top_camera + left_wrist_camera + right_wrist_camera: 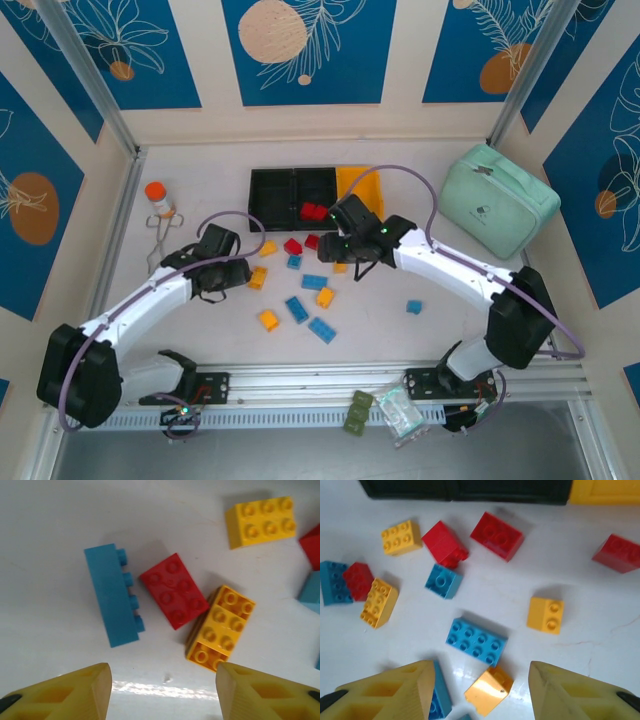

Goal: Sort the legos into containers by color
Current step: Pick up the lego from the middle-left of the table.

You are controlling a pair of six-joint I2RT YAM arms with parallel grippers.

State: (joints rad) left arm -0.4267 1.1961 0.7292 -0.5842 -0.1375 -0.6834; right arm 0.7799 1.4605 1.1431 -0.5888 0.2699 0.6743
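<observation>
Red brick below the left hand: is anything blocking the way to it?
Nothing lies between the open left hand and the red brick, but a blue brick and a yellow brick sit close on either side.

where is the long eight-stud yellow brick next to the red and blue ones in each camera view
top external: eight-stud yellow brick at the left end of the loose scatter.
left wrist: lower centre-right, against a red brick.
right wrist: near the left edge, beside that red brick.
shared landmark: six-stud yellow brick just beyond it, toward the bins.
</observation>
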